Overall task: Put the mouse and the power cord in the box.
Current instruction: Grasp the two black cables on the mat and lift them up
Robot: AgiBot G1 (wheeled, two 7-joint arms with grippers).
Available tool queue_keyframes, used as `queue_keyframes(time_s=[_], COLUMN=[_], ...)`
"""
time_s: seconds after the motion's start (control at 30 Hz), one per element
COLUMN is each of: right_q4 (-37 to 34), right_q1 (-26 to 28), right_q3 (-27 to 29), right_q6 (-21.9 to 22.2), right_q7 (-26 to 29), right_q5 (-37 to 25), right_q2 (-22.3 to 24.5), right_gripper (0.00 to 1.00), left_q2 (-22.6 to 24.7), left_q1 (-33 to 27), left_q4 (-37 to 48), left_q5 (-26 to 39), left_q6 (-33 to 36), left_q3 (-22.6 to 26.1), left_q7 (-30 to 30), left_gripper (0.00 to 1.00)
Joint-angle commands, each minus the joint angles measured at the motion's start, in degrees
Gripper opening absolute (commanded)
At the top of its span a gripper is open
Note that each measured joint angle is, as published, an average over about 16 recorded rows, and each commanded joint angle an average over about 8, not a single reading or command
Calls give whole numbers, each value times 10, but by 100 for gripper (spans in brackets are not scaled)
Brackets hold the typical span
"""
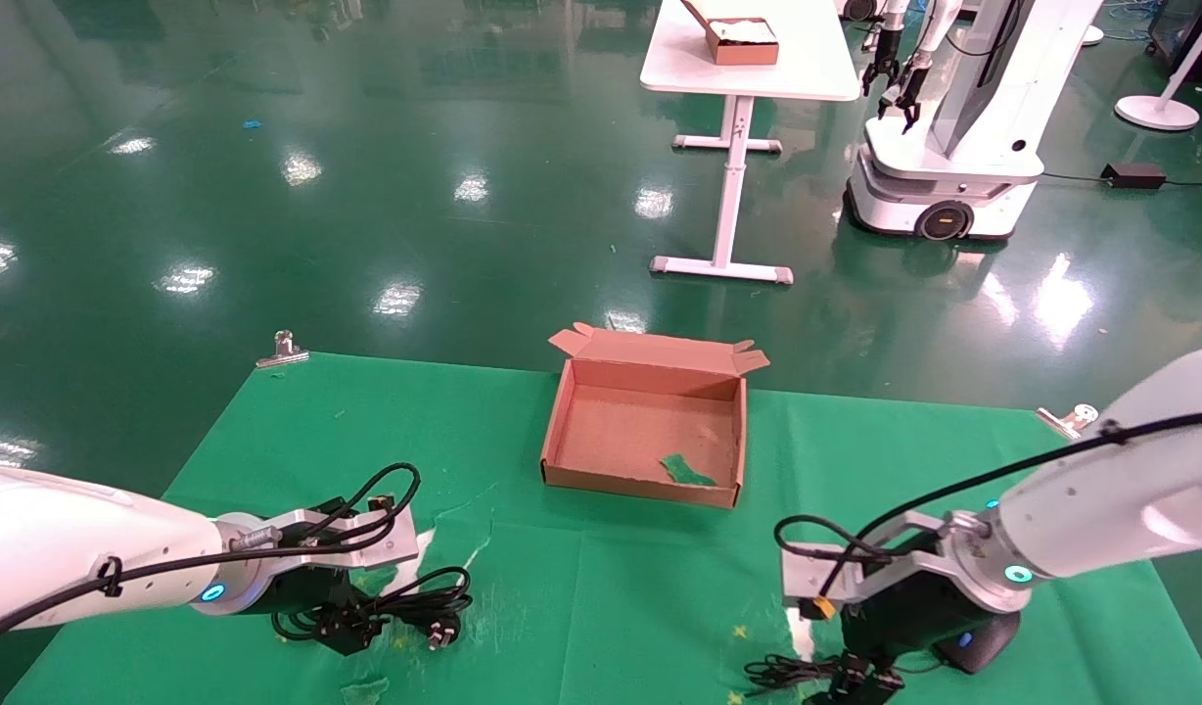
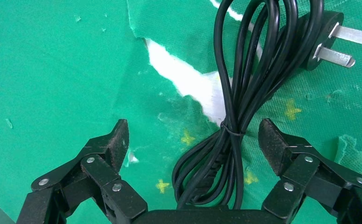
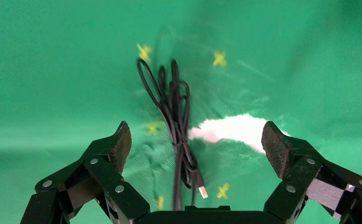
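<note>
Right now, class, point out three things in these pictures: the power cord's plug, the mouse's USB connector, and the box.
power cord (image 2: 323, 41): left wrist view, on the black plug body behind the prongs.
mouse (image 3: 201, 191): right wrist view, on the USB connector ending its thin cable.
box (image 1: 638, 486): head view, on the near cardboard wall.

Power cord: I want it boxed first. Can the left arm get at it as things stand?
Probably yes. The left gripper is open with the power cord lying between its fingers on the green cloth, nothing covering it.
</note>
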Motion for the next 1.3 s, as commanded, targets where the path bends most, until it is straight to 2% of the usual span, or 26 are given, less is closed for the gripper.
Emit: queue_keyframes(time_s=[0.03, 0.13, 0.17, 0.2, 0.27, 0.4, 0.43, 0.47, 0.53, 1.3], right_q4=[-32, -62, -69, -77, -90, -102, -105, -104, -102, -88], right_q1=[10, 16, 17, 18, 21, 23, 24, 24, 24, 20], right_q3=[-8, -16, -18, -20, -22, -24, -24, -24, -24, -21], right_q6=[11, 27, 31, 36, 45, 55, 57, 57, 55, 45], right_q7=[-19, -34, -37, -40, -44, -48, -48, -48, -48, -44], right_q5=[-13, -27, -29, -32, -37, -41, -42, -42, -41, -35], right_q2=[-19, -37, -40, -45, -52, -59, -60, -60, -58, -50], right_gripper=[100, 100, 100, 100, 82, 32, 20, 7, 0, 0], left_q2=[0, 0, 0, 0, 0, 0, 0, 0, 0, 0], left_q1=[0, 0, 0, 0, 0, 0, 0, 0, 0, 0], left_q4=[0, 0, 0, 0, 0, 1, 1, 1, 1, 0], left_q5=[0, 0, 0, 0, 0, 0, 0, 0, 0, -1], left_q6=[0, 0, 0, 0, 0, -1, -1, -1, -1, 0], left_q3=[0, 0, 0, 0, 0, 0, 0, 0, 0, 0], left_q7=[0, 0, 0, 0, 0, 0, 0, 0, 0, 0], left_gripper=[100, 100, 93, 80, 55, 5, 0, 0, 0, 0])
